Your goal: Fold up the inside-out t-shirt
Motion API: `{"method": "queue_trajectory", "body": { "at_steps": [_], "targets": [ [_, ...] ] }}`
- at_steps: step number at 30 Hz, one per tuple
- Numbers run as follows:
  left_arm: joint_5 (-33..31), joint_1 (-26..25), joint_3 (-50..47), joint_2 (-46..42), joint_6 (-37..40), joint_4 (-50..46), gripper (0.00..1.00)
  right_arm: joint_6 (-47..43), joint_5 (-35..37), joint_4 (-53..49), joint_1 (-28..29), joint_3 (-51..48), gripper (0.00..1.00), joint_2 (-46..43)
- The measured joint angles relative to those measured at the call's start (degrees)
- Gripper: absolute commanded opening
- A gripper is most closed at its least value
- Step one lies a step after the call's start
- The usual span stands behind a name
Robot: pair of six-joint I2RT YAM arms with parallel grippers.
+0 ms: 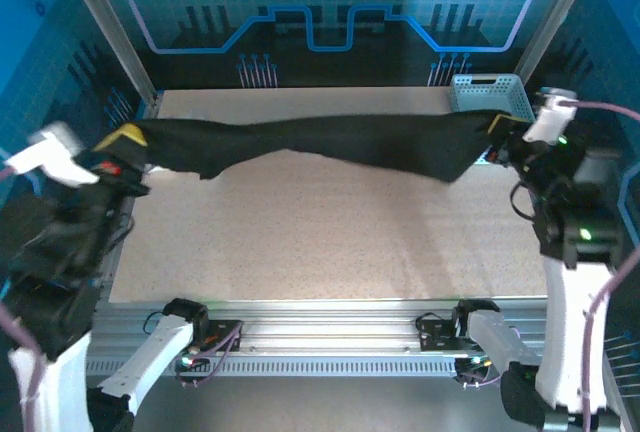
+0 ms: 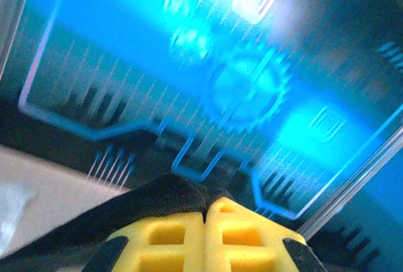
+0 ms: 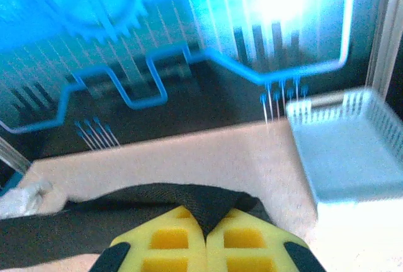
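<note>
Shirt: the shirt [image 1: 330, 147] hung stretched in a long band over the far side of the table [image 1: 320, 252], between both grippers.
Left gripper [image 1: 125, 137]: pinched tight on the shirt's left end.
Right gripper [image 1: 497, 124]: clamped on its right end.
Progress: no fold was laid; by my judgement, all the folding remained.
Around: a basket [image 1: 490, 94] sat just behind the right end, and a white cloth [image 3: 22, 198] lay far left; either might snag.

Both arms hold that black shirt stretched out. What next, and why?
Probably lower it together onto the table: the left gripper and right gripper each pinch an end of the t-shirt, which hangs stretched and sagging above the surface, not laid flat for folding.
</note>
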Motion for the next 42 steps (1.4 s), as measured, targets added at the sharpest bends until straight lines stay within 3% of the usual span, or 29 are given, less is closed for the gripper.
{"method": "queue_trajectory", "body": {
  "at_steps": [6, 11, 18, 23, 31, 36, 42],
  "targets": [
    [-0.5, 0.0, 19.9, 6.3, 4.8, -1.2, 0.0, -1.0, 0.2, -4.8, 0.0, 16.0, 0.0, -2.8],
    [-1.5, 0.0, 20.3, 16.6, 6.4, 0.2, 0.0, -1.4, 0.0, -4.4, 0.0, 16.1, 0.0, 0.4],
    [-1.4, 3.4, 19.3, 38.8, 7.9, 2.3, 0.0, -1.8, -0.1, 2.5, -0.1, 9.2, 0.0, 15.8],
    [-0.8, 4.3, 20.2, 45.4, 9.2, 3.0, 0.0, -1.8, -0.6, 5.1, -0.2, 7.7, 0.0, 23.2],
    [1.9, 4.4, 17.7, 39.4, 9.3, 6.3, 0.0, -2.8, -1.3, 5.9, -0.2, 7.7, 0.0, 20.5],
    [4.2, 4.5, 12.7, 25.8, 8.6, 6.8, 0.0, -3.5, -1.2, 4.3, -0.2, 7.6, 0.0, 11.5],
    [7.4, 4.5, 15.0, 11.2, 6.8, 7.0, 0.0, -4.4, 0.2, -0.1, -0.2, 12.0, 0.0, -0.7]
  ]
}}
